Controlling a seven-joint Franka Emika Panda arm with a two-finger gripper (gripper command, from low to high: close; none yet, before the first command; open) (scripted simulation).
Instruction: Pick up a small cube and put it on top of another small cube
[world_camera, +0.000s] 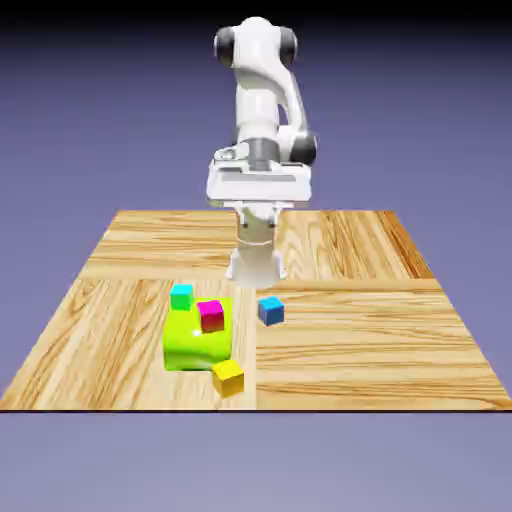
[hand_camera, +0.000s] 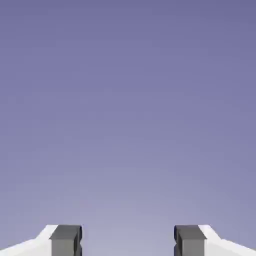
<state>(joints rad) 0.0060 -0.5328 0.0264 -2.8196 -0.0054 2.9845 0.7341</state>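
Yellow cube (world_camera: 228, 379) nearest, lime block (world_camera: 186, 347) beside, jaws (hand_camera: 128, 241) released, spread apart, holding nothing

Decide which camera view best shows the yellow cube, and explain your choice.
The exterior view: it shows the yellow cube whole, beside the near end of the green block. The hand view shows none of it, only plain backdrop beyond the two open finger tips.

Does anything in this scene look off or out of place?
Yes: the magenta cube appears to sit up on the rounded green block, rather than on the table. The gripper is open, showing only backdrop beyond it.
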